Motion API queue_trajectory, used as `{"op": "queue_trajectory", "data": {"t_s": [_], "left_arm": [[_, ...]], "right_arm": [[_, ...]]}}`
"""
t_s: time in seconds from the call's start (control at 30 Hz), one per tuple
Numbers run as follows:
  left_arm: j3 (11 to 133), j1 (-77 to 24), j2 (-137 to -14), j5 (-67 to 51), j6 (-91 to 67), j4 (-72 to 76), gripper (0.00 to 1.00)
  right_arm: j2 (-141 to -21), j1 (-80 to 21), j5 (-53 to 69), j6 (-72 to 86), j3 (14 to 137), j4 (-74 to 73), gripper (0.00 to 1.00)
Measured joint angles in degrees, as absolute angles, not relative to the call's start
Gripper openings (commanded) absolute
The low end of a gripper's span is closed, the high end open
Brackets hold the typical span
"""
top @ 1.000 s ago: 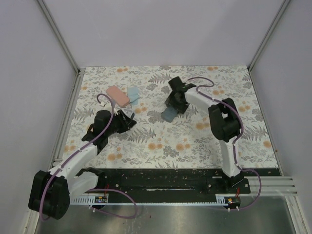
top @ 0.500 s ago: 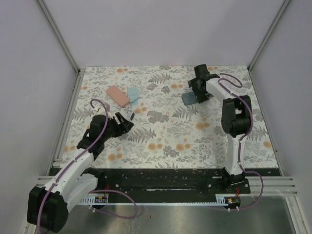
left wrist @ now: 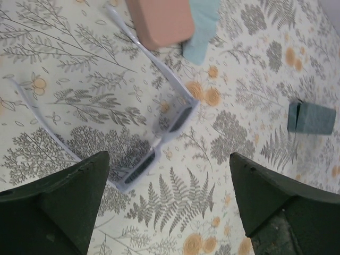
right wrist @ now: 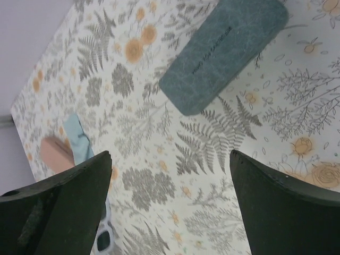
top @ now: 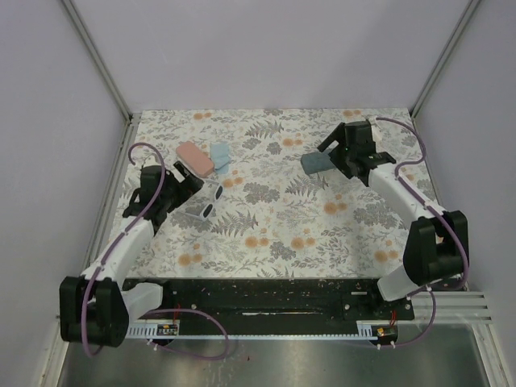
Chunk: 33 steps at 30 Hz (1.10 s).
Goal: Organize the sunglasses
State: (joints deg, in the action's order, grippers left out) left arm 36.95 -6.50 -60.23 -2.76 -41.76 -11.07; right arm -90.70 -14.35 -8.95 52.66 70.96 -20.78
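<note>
- The whitish sunglasses lie on the floral table, arms unfolded, so they probably need folding before casing.
- Just beside them, the left gripper hangs with jaws wide and empty.
- Farther back, the right gripper, jaws likewise spread with nothing held, sits beside the grey-blue case.
- Farthest, the pink case touches a light blue cloth, with one arm of the sunglasses reaching it: a likely home.

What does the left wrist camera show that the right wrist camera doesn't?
Only the left wrist view shows the whitish sunglasses whole, with their arms unfolded. Only the right wrist view shows the lettering along the grey-blue case. Both show the pink case, the light blue cloth and the grey-blue case. The right also catches a corner of the sunglasses.
</note>
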Motion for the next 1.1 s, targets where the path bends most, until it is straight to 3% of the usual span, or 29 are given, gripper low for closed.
{"op": "queue_trajectory", "data": {"t_s": [0.2,0.4,0.6,0.77,1.1], "left_arm": [[46.2,-3.8,-76.0,0.1,-43.2,-11.3,0.99],[63.9,-3.0,-92.9,4.2,-43.6,-15.9,0.99],[82.3,-2.5,-106.7,7.6,-42.5,-23.0,0.98],[98.8,-2.2,-118.5,7.8,-39.2,-25.8,0.92],[111.4,-0.6,-129.7,9.1,-35.6,-21.6,0.83]], "right_arm": [[-83.0,-14.3,-1.2,41.3,56.2,-10.3,0.99],[-80.6,-14.3,2.8,36.0,47.7,-6.6,0.99],[-80.0,-14.4,5.5,34.9,45.8,-1.5,0.99],[-80.0,-14.3,7.3,34.8,44.6,2.9,0.99],[-80.0,-14.4,10.3,34.9,42.6,6.3,0.98]]}}
